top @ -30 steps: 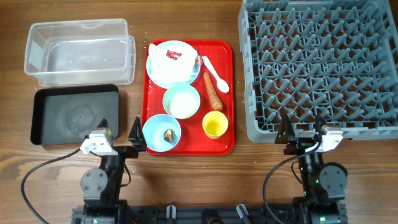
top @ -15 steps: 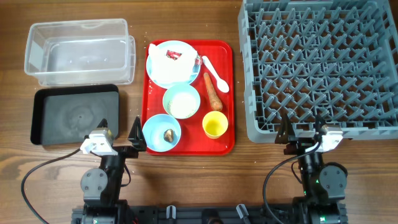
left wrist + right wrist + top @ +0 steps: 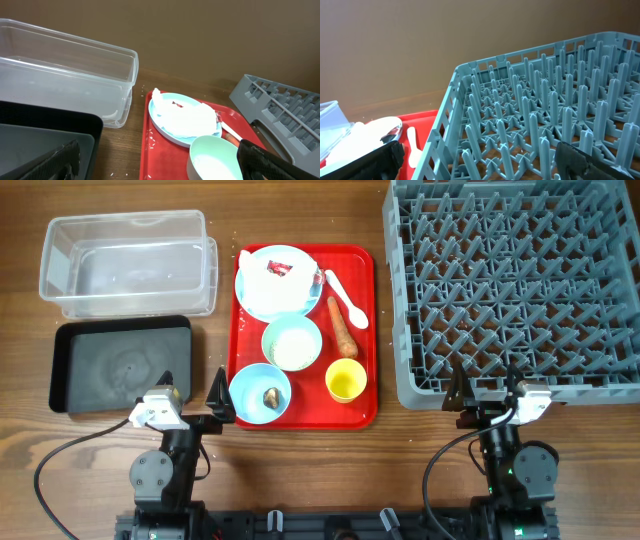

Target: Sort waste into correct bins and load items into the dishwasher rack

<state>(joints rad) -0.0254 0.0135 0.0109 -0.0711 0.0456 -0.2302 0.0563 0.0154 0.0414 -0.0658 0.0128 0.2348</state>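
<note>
On the red tray [image 3: 370, 330] sit a light blue plate [image 3: 255, 295] with white tissue [image 3: 290, 285] and a red wrapper [image 3: 278, 270], a white spoon [image 3: 346, 297], a carrot [image 3: 342, 326], a pale green bowl [image 3: 292, 344] holding rice, a light blue bowl [image 3: 246, 392] with a brown scrap [image 3: 271, 395], and a yellow cup [image 3: 346, 380]. The clear tub [image 3: 128, 262] and black tray [image 3: 120, 364] lie left; the grey rack [image 3: 515, 288] right. My left gripper [image 3: 192, 395] is open and empty beside the blue bowl. My right gripper [image 3: 484, 388] is open and empty at the rack's near edge.
The left wrist view shows the clear tub [image 3: 65, 75], the black tray [image 3: 45, 140], the plate [image 3: 185, 117] and the green bowl [image 3: 215, 157]. The right wrist view shows the rack [image 3: 545, 120] and the spoon [image 3: 413, 145]. Rice grains lie loose on the red tray.
</note>
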